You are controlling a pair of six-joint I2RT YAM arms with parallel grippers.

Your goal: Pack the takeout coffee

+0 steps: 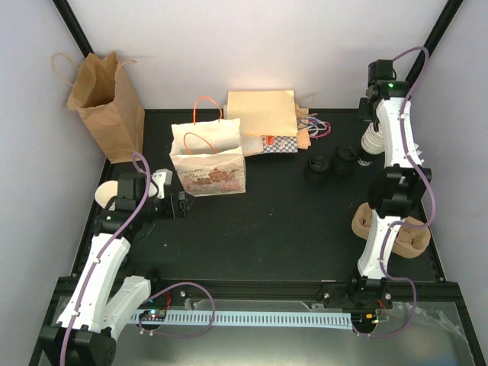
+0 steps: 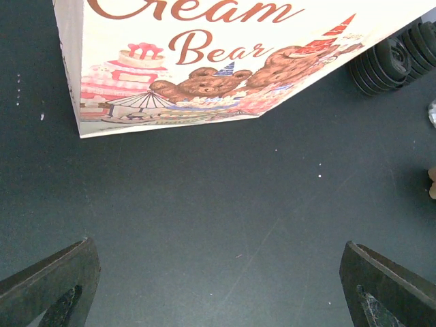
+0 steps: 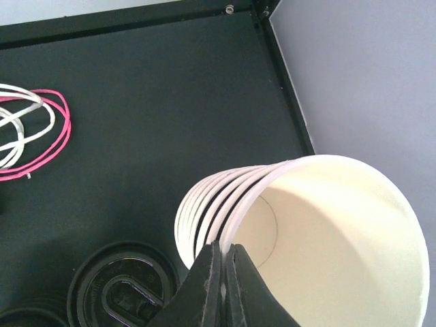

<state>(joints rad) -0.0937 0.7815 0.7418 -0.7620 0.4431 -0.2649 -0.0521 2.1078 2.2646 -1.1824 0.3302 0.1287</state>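
1. My left gripper (image 2: pixel 216 245) hovers at 9 o'clock on the table (image 1: pixel 267 229), jaws spread wide and holding nothing, facing the Cream Bear bag (image 2: pixel 204 61).
2. The stacks of black lids stand at 2 o'clock, beside the lidless cup stack (image 3: pixel 306 225).
3. My right gripper (image 3: pixel 223 248) pinches that stack's outermost rim, jaws nearly closed.

Black fingers (image 3: pixel 253 293) pinch the rim of stacked cream-white paper cups (image 3: pixel 327 231). A round black plastic lid (image 3: pixel 122 289) sits just beside them.
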